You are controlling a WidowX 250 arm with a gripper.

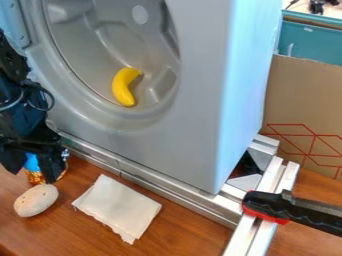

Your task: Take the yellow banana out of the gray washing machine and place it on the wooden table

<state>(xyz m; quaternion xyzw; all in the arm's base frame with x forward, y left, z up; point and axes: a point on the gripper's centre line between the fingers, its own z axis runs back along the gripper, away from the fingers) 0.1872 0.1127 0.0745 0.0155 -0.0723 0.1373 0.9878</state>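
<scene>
Black gripper [31,173] at left edge, jaws apart, beside one blue-orange can [34,177]. Wooden surface [187,232]: one pale oval object [36,200], gap, one white cloth [118,207] near metal rail [175,191]. One yellow banana [123,88] inside round grey recess [80,50].

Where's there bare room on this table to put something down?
The widest bare patch of table lies between the cloth and the metal rails. Another lies nearer the camera, below the bun and cloth; only a narrow gap parts those two. It's crowded at the left, where gripper, can and bun bunch together.
</scene>
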